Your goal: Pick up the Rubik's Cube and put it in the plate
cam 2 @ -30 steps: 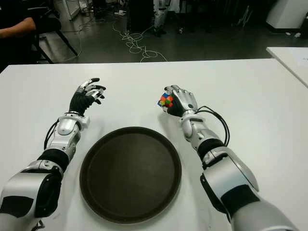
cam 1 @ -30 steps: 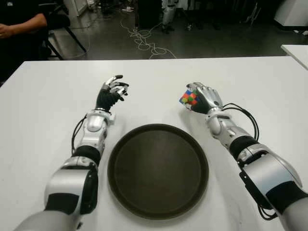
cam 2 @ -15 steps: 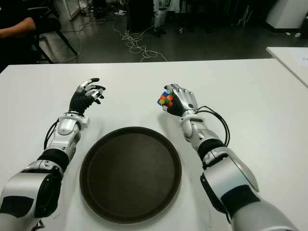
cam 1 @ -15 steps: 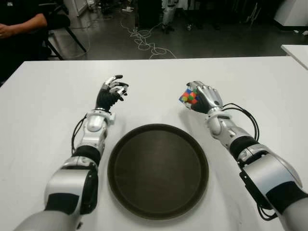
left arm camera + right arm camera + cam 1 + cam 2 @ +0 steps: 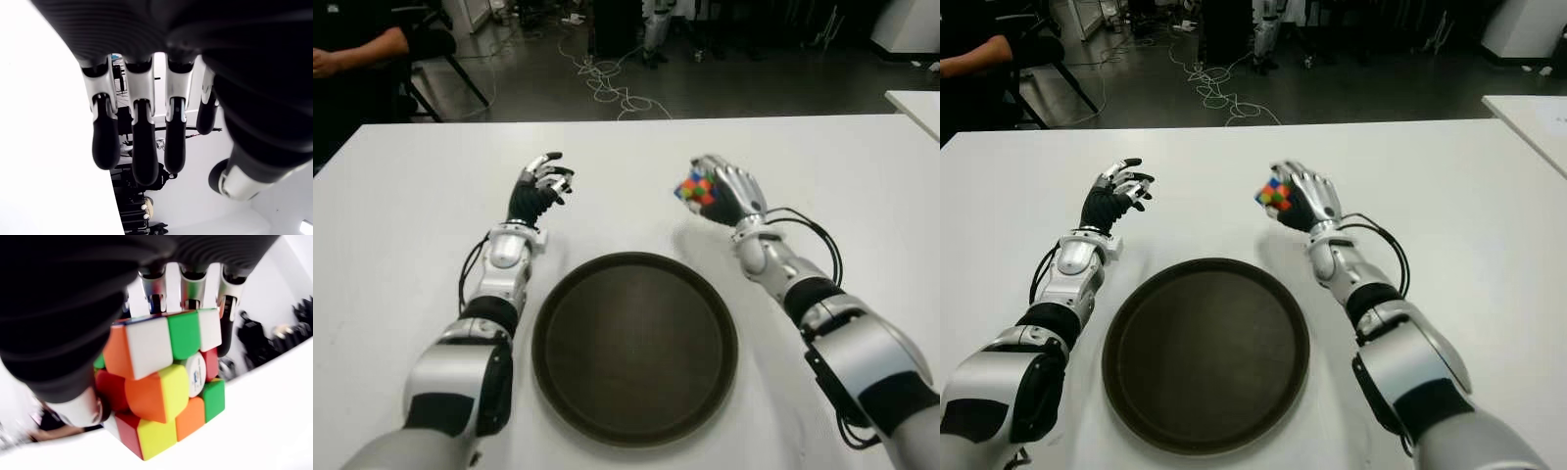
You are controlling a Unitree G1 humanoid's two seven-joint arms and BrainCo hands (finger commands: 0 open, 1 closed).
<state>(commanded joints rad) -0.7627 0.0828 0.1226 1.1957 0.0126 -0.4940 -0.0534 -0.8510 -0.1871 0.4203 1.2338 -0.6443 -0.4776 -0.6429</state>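
I have the Rubik's Cube (image 5: 695,187) gripped in the right hand (image 5: 724,194), fingers (image 5: 188,291) wrapped over its far face and the thumb against the near side. It is clear of the white table (image 5: 401,215), beyond the far right rim of the plate (image 5: 558,294) and not yet over it. The left hand (image 5: 540,186) shows beyond the plate's far left rim, fingers loosely curled around nothing; it is clear of the table.

Step in hand, as I judge it: lift the cube. Lift has only just begun; transfer and release remain.

To do this well, I would:
- Bring the right hand toward the robot's body and to its left until the cube sits over the plate's middle, not over the raised rim.
- Keep the wrist steady. The right wrist view shows the cube's layers twisted out of line (a loose, misaligned cube may shift under uneven finger pressure).
- Lower until the cube is just above the plate's surface before opening the fingers. A drop from height may let it tumble or bounce out.
- Open the fingers fully, then draw the hand straight up so no fingertip drags the cube.
- Leave the left hand where it is; it is well apart from the path.

Count:
- Cubes: one.
- Plates: one, dark, round, holding nothing.
- Robot hands: two.
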